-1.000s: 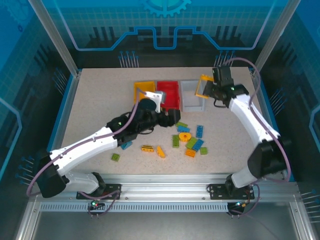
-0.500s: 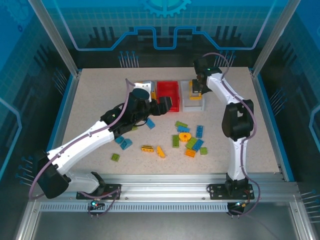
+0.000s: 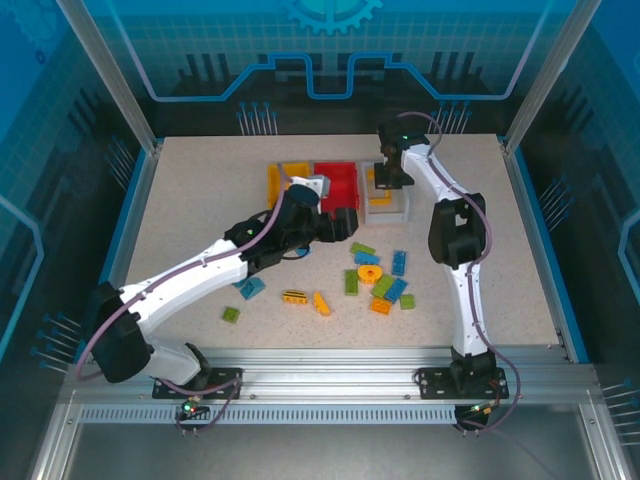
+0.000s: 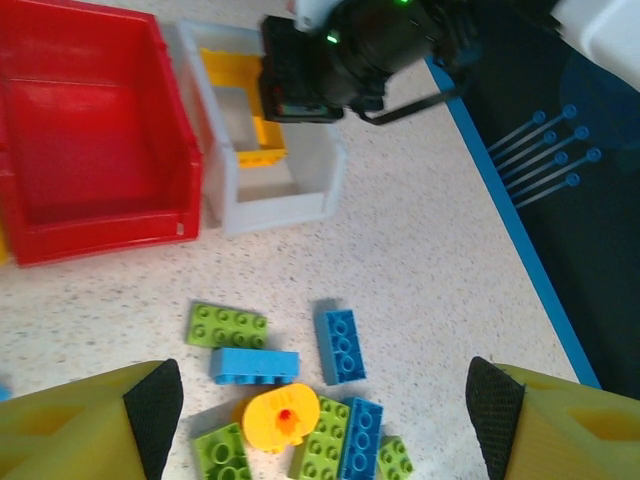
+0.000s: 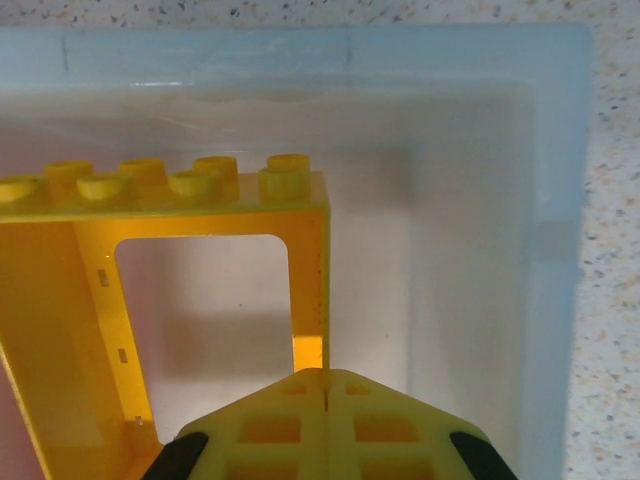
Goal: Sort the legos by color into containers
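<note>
Yellow plastic, one piece: the square frame (image 5: 200,218) hangs inside the white bin (image 5: 560,200), studs along its top bar, its window open to the bin floor. It looks rigid, light and hollow. The right gripper (image 5: 325,385) has its fingers pressed together on the frame's right side post.

Risks noted:
- The frame sits close to the bin's left wall. Let go at a tilt, it could lodge there or lean on the rim.
- The bin looks light, so a finger catching the wall on withdrawal could drag it against the red bin (image 4: 100,235).

The left gripper (image 4: 320,400) hovers spread and empty above the loose bricks near the round yellow piece (image 4: 280,415).
</note>
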Robot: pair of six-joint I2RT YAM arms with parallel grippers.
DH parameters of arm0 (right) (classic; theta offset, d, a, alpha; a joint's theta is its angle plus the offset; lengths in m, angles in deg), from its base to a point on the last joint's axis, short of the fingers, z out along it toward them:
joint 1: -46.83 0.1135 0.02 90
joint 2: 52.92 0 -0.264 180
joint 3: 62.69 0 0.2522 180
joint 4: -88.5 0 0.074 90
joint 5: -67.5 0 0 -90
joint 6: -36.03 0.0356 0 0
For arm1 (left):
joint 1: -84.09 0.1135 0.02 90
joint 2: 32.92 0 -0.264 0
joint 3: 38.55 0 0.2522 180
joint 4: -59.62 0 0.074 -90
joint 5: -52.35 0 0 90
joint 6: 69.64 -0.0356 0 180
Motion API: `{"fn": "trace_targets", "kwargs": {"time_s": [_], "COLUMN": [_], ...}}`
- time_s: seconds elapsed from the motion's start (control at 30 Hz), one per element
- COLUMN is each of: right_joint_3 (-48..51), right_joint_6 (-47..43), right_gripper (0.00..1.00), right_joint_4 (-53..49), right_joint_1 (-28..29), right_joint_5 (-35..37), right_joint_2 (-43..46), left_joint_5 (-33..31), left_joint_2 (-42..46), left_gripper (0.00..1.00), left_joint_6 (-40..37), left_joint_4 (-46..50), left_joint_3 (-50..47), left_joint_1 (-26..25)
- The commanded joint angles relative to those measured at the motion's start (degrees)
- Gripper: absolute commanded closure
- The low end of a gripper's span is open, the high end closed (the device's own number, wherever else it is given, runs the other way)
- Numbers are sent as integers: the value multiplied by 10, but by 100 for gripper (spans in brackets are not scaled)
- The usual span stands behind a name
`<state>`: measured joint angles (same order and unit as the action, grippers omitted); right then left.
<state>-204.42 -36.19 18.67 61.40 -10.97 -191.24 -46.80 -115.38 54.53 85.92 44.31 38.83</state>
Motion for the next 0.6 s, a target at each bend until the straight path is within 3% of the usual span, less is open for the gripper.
{"fn": "trace_targets", "kwargs": {"time_s": [0.0, 0.07, 0.3, 0.57], "right_joint_3": [-21, -24, -22, -4], "right_joint_6": [11, 13, 18, 20], "right_gripper": [100, 100, 83, 69], "right_joint_4": [-18, -19, -24, -16], "right_joint_1": [-5, -6, -7, -1], "right_joint_5": [-28, -31, -34, -26], "right_joint_2": [-12, -16, -5, 76], "left_joint_5": [-20, -27, -36, -88], "left_joint_2": [-22, -31, -27, 10], "left_gripper": [21, 21, 21, 22], "left_joint_6": [-17, -16, -16, -1], "left_joint_4": [14, 23, 32, 96], "left_joint_3": [45, 56, 53, 40], "left_joint_1": [-20, -27, -32, -32]}}
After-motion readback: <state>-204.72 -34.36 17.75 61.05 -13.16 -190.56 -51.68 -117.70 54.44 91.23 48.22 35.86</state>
